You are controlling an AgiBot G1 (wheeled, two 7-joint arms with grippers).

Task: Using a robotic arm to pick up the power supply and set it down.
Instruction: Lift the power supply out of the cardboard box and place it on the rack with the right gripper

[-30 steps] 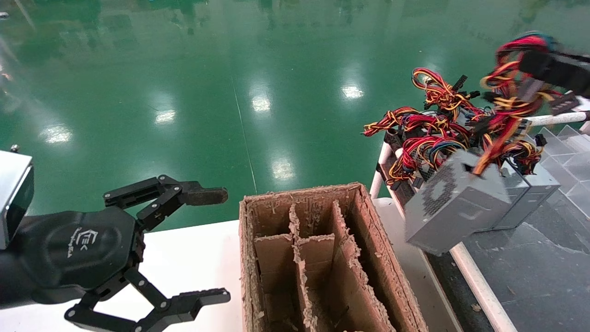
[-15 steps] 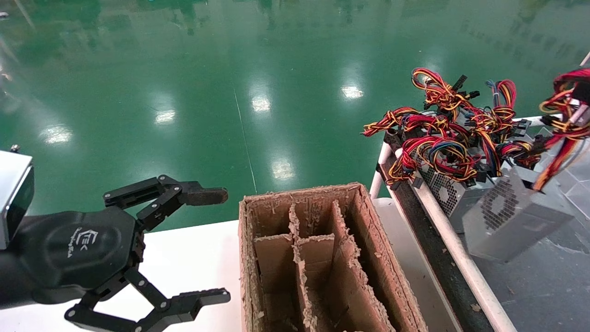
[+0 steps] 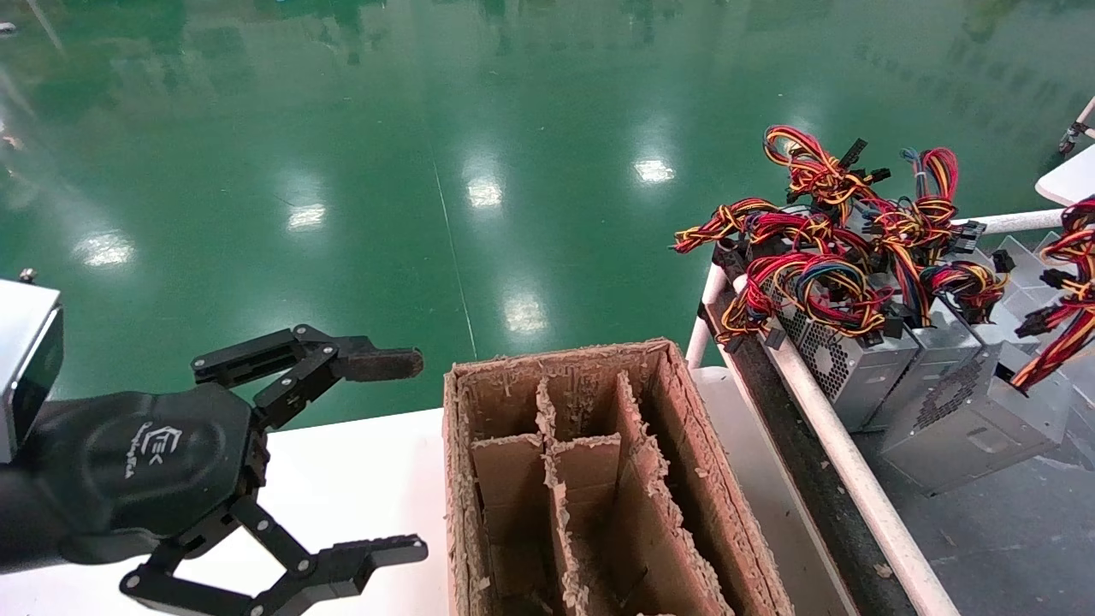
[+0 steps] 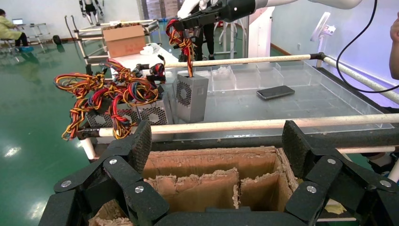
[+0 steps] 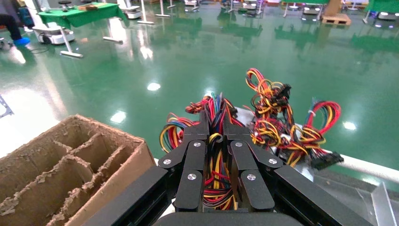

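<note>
One power supply (image 3: 975, 419) hangs by its wires (image 5: 217, 176) from the clenched right pincer (image 5: 217, 141), unreleased; the left pincer (image 3: 376, 453) idles, spread wide.

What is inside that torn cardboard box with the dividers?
The cardboard box looks empty: only bare brown dividers splitting it into compartments, with no power supply in any visible one. The bottoms of the nearest compartments are cut off from view, so they cannot be checked.

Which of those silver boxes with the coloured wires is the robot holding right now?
The power supply at the row's right end: the right gripper is shut on its wire bundle, and it sits tilted. The other boxes stand untouched beside it.
</note>
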